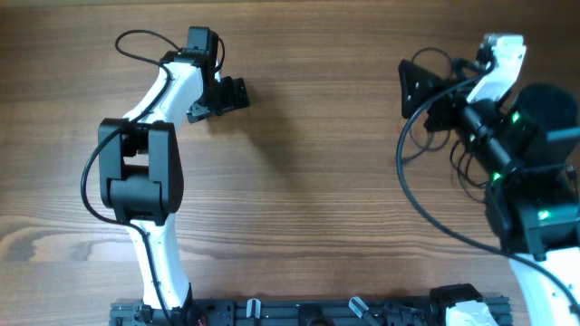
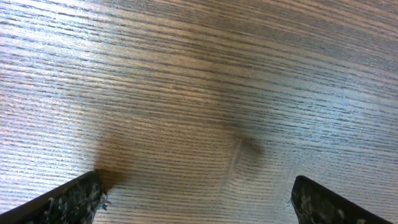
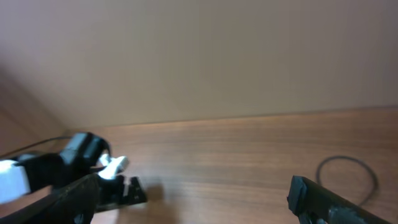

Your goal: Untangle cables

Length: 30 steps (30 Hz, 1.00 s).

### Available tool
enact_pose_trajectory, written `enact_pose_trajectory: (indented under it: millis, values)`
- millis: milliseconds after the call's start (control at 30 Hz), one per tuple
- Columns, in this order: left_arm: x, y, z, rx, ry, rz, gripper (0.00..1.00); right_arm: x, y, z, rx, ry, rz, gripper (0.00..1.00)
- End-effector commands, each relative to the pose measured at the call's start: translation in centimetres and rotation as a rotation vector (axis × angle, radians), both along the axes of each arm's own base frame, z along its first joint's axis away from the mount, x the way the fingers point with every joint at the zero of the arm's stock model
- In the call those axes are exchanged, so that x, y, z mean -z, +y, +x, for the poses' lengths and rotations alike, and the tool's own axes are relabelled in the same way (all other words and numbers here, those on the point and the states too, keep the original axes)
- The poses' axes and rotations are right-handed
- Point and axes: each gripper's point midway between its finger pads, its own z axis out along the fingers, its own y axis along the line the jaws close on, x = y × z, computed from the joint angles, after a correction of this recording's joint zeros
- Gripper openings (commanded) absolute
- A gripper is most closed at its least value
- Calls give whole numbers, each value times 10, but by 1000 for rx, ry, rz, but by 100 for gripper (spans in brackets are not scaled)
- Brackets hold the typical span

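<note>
Two fingertips per wrist view are all that shows of each tool; the rest is cut off at the bottom edge. The right wrist view is blurred. Overhead, thin black loops beside the right arm (image 1: 507, 136) cannot be told apart from its own wiring.

The left gripper (image 2: 196, 190) is spread wide over the wooden table (image 2: 186, 74), grasping nothing. The right gripper (image 3: 194, 190) is likewise spread wide and empty.

One loop of cable (image 3: 341, 157) lies on the wood near the finger at the right of the right wrist view. They do not touch.

R gripper (image 3: 194, 184) agape, cable loop (image 3: 348, 158), L arm (image 3: 37, 172)
</note>
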Motion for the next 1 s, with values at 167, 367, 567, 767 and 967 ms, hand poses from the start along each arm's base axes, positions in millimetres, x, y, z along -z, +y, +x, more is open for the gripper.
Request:
enact_pose_trajectory:
  millis: [167,367,567,767,967]
  values:
    - [25,6,-15,-4,72,15,100,19,-16,-31,63,-239,-29,100]
    - [25,6,-15,-4,72,15,100,12,-17,-61,50,-487,-95,100]
    - [25,6,-15,-4,72,16,100,22,-22,-85,61,-565,-82,100]
    - [25,6,-15,-4,72,16,100,33,-32,-100,117,-623,-70,100]
    - [25,6,-15,-4,72,15,100,46,-34,-113,121,-692,-54,100]
